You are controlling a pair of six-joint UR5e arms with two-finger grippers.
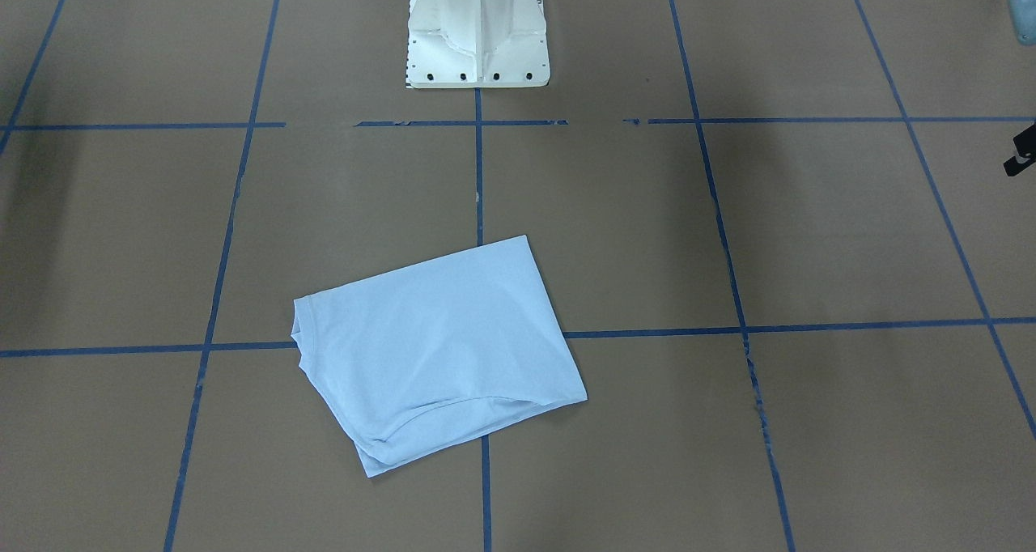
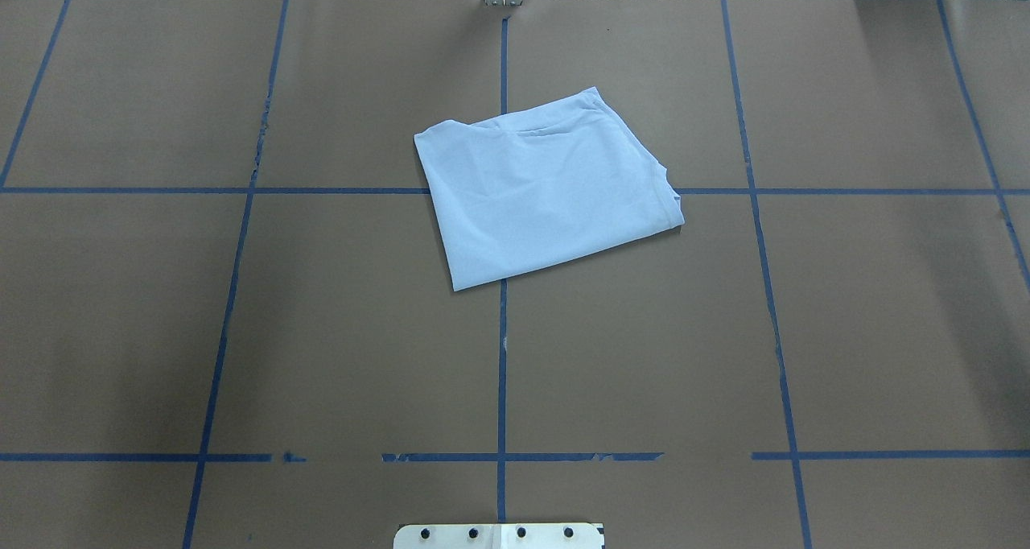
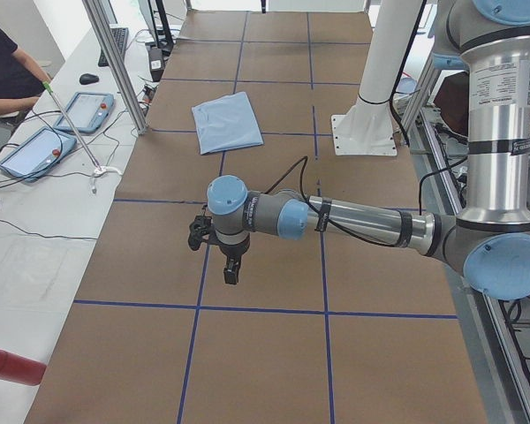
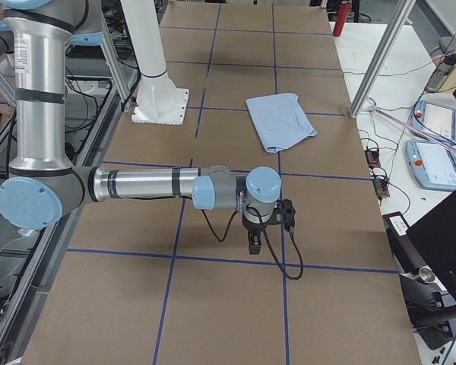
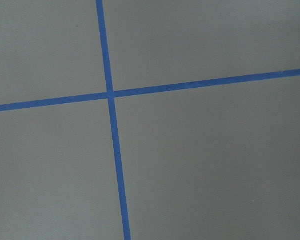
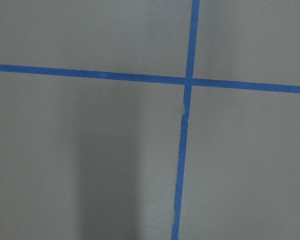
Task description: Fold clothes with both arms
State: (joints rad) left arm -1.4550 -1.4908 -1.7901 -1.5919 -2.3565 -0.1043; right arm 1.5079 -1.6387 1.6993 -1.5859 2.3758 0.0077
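Folded T-shirt (image 2: 547,191) flat mid-frame on brown surface (image 2: 161,315) w/ blue tape grid (image 2: 502,372); my left pincer (image 3: 231,268), right pincer (image 4: 254,242): can't tell how open.

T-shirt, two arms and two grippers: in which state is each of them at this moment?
T-shirt: folded into a compact rectangle, lying flat and slanted on the table, nothing touching it.
Left arm: stretched low over the table, away from the T-shirt.
Left gripper: pointing down; open or shut cannot be told.
Right arm: stretched low, away from the T-shirt.
Right gripper: pointing down; open or shut cannot be told.
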